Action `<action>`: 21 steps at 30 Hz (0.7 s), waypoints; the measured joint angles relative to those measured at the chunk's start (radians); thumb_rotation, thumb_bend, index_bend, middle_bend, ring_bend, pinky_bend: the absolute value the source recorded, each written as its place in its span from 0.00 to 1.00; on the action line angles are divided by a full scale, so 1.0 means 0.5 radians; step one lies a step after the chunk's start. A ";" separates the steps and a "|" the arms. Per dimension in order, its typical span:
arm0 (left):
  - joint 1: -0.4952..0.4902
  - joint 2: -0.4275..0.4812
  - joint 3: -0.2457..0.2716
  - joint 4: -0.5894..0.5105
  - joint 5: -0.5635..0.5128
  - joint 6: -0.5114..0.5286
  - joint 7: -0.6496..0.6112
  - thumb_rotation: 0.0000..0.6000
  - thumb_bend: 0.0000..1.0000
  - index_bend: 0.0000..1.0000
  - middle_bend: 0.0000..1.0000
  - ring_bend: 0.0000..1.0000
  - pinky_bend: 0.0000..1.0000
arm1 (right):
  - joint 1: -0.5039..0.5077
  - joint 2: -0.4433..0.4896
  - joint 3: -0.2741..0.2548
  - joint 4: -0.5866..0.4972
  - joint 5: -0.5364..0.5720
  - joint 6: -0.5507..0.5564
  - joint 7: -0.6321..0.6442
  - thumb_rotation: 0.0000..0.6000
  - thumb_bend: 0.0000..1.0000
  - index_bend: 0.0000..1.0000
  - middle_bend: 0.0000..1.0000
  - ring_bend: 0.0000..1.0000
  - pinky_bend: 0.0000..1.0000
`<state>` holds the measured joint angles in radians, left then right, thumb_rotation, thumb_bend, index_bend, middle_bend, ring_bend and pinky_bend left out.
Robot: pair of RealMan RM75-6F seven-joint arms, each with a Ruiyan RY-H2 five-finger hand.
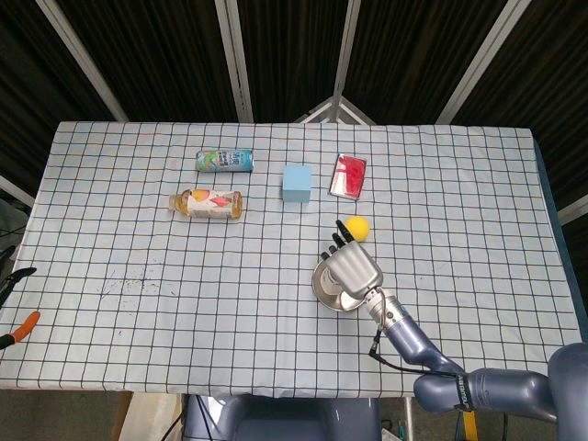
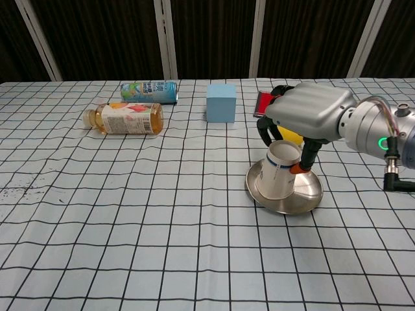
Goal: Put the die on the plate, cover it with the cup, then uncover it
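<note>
An inverted white paper cup (image 2: 279, 170) is gripped from above by the right hand (image 2: 310, 117) and held slightly tilted on the metal plate (image 2: 307, 192). Farther back are seen a blue cube (image 2: 221, 102), a tea bottle (image 2: 123, 119) and a can (image 2: 149, 91) (both lying sideways).

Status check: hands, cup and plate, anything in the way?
Right hand gripping inverted cup on plate. Left hand partly in view at far left. Die not visible. Yellow ball just behind hand.
</note>
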<state>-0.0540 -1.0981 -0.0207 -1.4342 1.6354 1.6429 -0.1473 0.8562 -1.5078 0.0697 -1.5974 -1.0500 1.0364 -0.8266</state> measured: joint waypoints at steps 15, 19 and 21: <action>0.002 0.005 0.001 -0.017 -0.009 -0.005 0.011 1.00 0.38 0.23 0.00 0.00 0.02 | -0.057 0.056 -0.042 0.035 -0.041 0.026 0.019 1.00 0.47 0.62 0.48 0.21 0.00; 0.004 0.006 0.002 -0.016 -0.008 -0.002 0.006 1.00 0.38 0.23 0.00 0.00 0.02 | -0.070 0.088 -0.070 -0.010 -0.042 0.020 -0.004 1.00 0.47 0.64 0.49 0.21 0.00; 0.003 0.006 0.003 -0.015 -0.005 -0.003 0.006 1.00 0.38 0.23 0.00 0.00 0.02 | -0.074 0.104 -0.082 -0.043 -0.040 0.011 -0.017 1.00 0.47 0.65 0.49 0.21 0.00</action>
<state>-0.0523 -1.0950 -0.0192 -1.4416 1.6327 1.6415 -0.1443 0.8194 -1.4556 0.0289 -1.6188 -1.0698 1.0418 -0.8349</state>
